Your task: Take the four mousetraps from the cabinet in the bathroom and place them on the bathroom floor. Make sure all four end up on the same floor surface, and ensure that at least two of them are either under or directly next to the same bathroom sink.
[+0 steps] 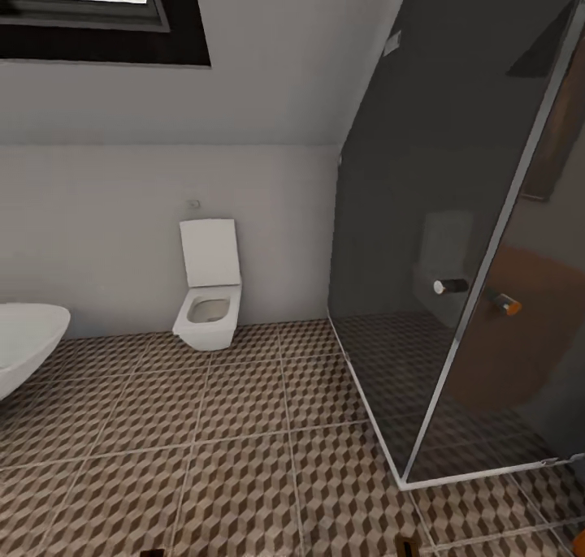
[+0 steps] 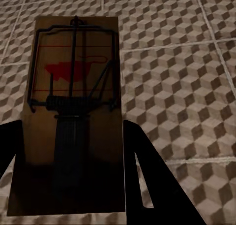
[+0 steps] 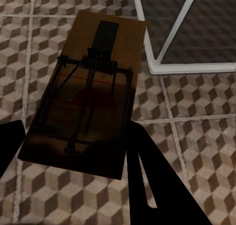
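1. A mousetrap (image 2: pixel 73 116) was seen pinched between the dark fingers (image 2: pixel 152 185) of the left gripper (image 2: pixel 69 185), held above the tiled floor (image 2: pixel 187 77).
2. A second trap (image 3: pixel 88 97) was seen clamped in the right gripper (image 3: pixel 73 176), over the floor near the shower's white corner frame (image 3: pixel 162 67).
3. In the head view, a wall-hung toilet (image 1: pixel 209 297) with its lid raised was seen against the far wall.
4. A white bathtub (image 1: pixel 24 346) was seen at the left edge, and a smoky glass shower (image 1: pixel 455 256) at the right.
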### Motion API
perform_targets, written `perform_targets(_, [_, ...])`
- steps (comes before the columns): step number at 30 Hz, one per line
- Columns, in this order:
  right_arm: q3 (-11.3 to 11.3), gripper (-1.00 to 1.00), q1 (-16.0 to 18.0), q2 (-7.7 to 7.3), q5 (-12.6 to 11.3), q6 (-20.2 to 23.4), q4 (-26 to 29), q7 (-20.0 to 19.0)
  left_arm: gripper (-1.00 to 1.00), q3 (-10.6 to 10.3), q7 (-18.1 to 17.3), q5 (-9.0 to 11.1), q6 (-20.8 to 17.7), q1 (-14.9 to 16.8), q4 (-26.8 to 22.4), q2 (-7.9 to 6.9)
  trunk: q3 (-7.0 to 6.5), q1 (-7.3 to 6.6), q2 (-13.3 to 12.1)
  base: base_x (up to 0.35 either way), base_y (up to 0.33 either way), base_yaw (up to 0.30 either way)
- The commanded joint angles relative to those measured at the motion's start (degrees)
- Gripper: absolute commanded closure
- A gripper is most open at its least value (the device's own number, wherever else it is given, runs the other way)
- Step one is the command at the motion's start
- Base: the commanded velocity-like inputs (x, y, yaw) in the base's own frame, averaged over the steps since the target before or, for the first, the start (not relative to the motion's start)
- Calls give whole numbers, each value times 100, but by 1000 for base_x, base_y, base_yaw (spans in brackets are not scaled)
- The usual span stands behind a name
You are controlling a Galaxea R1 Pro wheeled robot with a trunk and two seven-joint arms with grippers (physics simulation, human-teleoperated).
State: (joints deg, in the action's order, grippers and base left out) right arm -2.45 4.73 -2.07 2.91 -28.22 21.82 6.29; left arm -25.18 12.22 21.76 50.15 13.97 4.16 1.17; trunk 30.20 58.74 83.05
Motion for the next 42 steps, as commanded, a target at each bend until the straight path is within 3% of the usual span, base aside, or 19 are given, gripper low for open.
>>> perform_targets(1, [-27,100,2,-4,26,-9,-2,55,100,-49,44,4,21,10,23,6,6,-2,3,-113,0,286])
perform_targets(42, [-27,100,2,-4,26,-17,-90,53,100,-49,44,4,21,10,22,6,6,-2,3,-113,0,286])
